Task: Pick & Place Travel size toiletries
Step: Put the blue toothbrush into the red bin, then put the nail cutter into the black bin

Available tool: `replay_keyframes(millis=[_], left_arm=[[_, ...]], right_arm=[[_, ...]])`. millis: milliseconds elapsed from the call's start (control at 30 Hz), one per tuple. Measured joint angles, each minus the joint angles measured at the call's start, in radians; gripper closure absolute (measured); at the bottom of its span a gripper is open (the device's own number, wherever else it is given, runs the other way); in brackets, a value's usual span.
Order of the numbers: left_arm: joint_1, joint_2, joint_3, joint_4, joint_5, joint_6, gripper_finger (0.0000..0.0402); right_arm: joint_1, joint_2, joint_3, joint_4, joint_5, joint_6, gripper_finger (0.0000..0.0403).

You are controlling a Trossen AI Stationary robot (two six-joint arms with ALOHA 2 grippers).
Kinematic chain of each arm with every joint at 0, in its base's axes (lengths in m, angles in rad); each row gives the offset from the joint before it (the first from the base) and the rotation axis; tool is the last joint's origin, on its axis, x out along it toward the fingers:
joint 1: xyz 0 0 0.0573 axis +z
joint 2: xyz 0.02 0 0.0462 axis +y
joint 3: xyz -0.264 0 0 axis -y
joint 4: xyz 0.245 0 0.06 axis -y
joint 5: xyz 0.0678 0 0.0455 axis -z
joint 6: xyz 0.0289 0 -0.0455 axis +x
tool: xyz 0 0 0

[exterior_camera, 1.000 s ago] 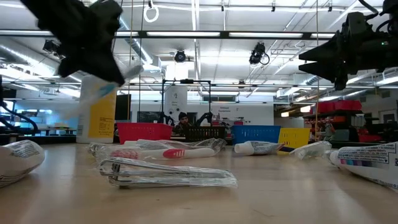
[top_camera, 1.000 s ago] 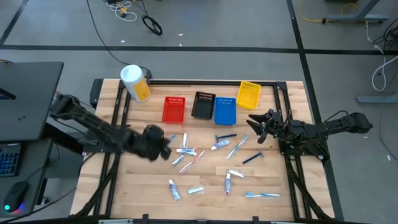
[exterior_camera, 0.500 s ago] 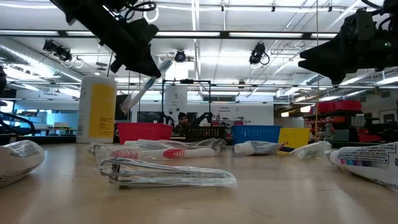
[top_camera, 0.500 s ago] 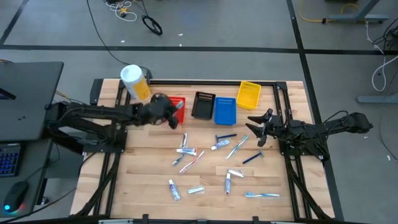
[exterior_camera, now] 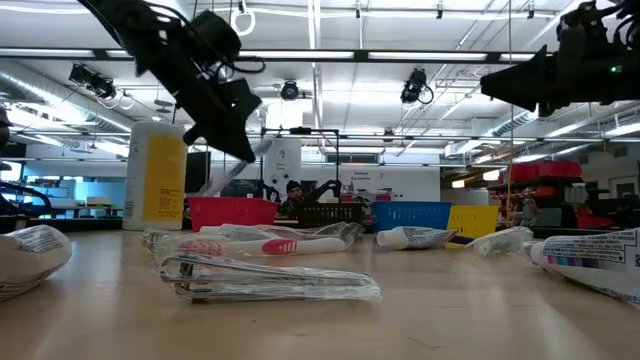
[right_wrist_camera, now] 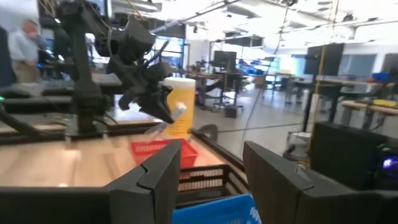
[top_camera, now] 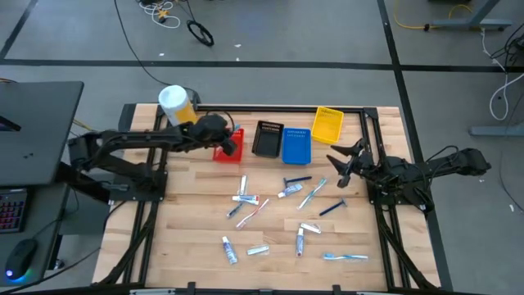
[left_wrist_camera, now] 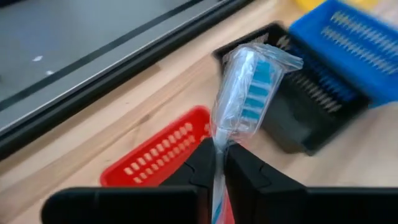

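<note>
The left gripper (top_camera: 230, 144) hangs over the red bin (top_camera: 225, 152), its jaws pinched on a wrapped blue toothbrush (left_wrist_camera: 244, 87) that has not been let go yet. In the left wrist view the brush head sticks up past the fingers (left_wrist_camera: 242, 171), with the red bin below and the black bin (top_camera: 267, 138) beside it. So this item looks one release away from being placed.

Most of the work seems left. About ten toiletries lie loose on the bench (top_camera: 188, 246): a red toothbrush (top_camera: 252, 211), a small tube (top_camera: 246, 199), another tube (top_camera: 228, 250), a blue toothbrush (top_camera: 345, 257) and others. The bins all look empty so far.

The right gripper (top_camera: 342, 161) waits above the bench beside the blue bin (top_camera: 296, 146), jaws part open and empty.
</note>
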Motion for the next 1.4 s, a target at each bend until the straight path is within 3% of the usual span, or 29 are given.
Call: replay_keyframes(millis=[267,567,733,1167,1400], left_arm=[[0.03,0.093,0.0,0.031,0.099,-0.139,0.0371],[0.033,0.174,0.0,0.004,0.084,-0.12,0.0361],[0.035,0.203,0.0,0.027,0.021,-0.056,0.0359],[0.047,0.186,0.0,0.018,0.037,-0.015,0.0299],[0.047,0.067,0.001,0.014,0.064,0.038,0.0273]], right_arm=[[-0.002,0.003,0.0,-0.004,-0.009,-0.057,0.023],[-0.044,0.003,0.0,-0.003,-0.009,-0.057,0.0234],[-0.06,0.003,0.0,-0.005,-0.009,-0.039,0.0234],[-0.116,0.04,0.0,-0.016,-0.015,0.03,0.023],[-0.161,0.096,0.0,-0.004,-0.142,0.063,0.0203]])
